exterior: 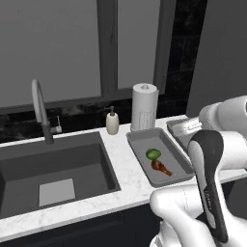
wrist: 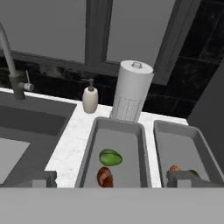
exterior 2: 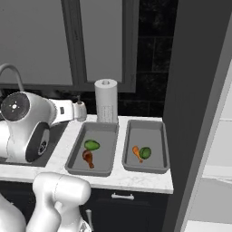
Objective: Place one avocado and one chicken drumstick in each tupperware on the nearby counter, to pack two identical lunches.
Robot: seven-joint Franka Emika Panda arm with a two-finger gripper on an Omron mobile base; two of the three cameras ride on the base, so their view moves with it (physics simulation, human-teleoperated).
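Both lunch trays look packed; the task appears complete.
Beside the paper towel roll (exterior 2: 106,100), left tray (exterior 2: 74,161) and right tray (exterior 2: 128,156) each hold an avocado (exterior 2: 92,145) and drumstick (exterior 2: 88,158); the gripper (wrist: 111,180) is released, holding nothing.

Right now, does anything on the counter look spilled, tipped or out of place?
Nothing stands out. Each tray sits flat on the counter, holding one avocado and one drumstick.
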